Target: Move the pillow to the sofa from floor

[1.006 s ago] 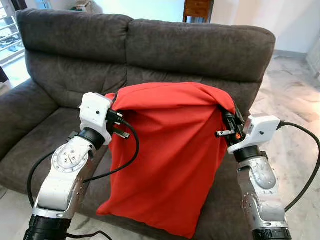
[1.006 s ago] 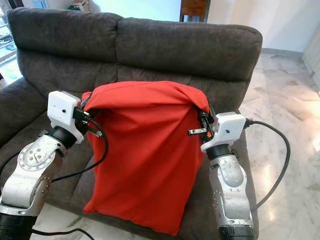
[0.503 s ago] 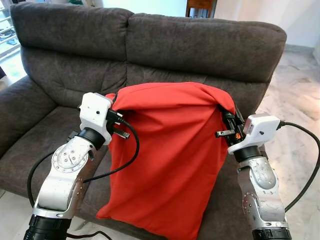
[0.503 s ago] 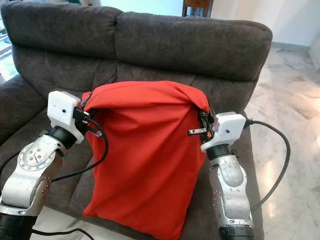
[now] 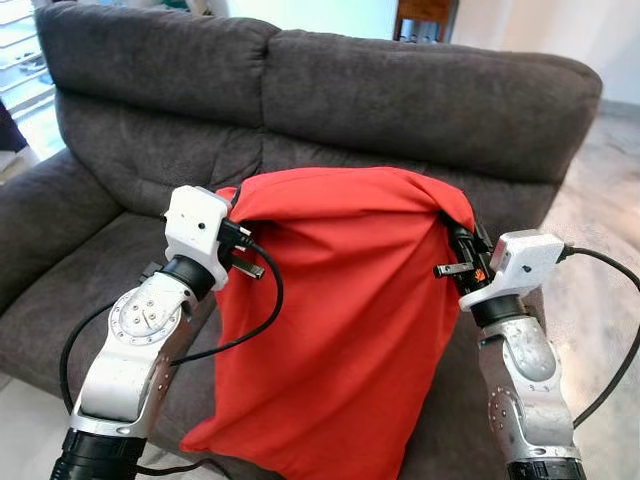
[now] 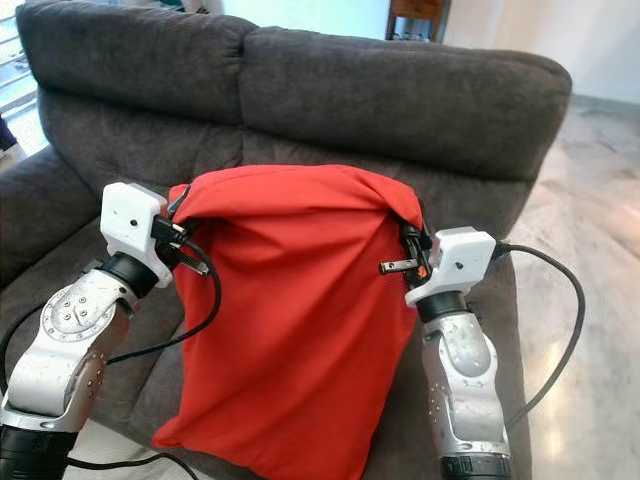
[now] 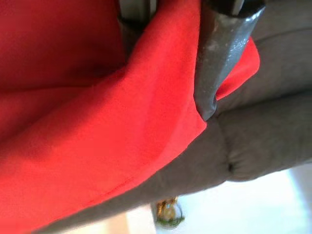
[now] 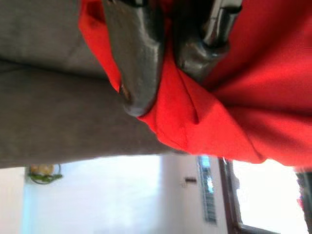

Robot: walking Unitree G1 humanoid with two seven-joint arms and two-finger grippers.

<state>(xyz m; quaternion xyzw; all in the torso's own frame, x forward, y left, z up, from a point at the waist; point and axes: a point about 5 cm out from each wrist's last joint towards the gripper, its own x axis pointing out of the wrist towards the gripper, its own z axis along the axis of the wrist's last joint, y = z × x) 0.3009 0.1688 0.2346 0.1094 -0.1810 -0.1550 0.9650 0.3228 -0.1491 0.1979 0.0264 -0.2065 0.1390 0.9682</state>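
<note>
Closest to me are the two silver arms, raised side by side with black cables looping off the wrists. Between them hangs the red pillow (image 5: 345,320), held up in the air by its top corners, its lower edge dangling in front of the seat cushion and its top folded over in a soft roll. The left gripper (image 7: 168,53) is pinched onto the pillow's upper left corner; up close, one black finger (image 7: 222,53) lies over the red fabric with the cloth bunched between it and its partner. The right gripper (image 8: 165,63) is clamped the same way on the upper right corner, both fingers (image 8: 136,58) squeezing a fold of red cloth. Behind the pillow stands the dark grey sofa (image 5: 420,100), its two back cushions rising above the red top. Off to the right is pale marble floor (image 6: 590,260), and a wooden piece of furniture (image 5: 425,15) peeks over the sofa back.
</note>
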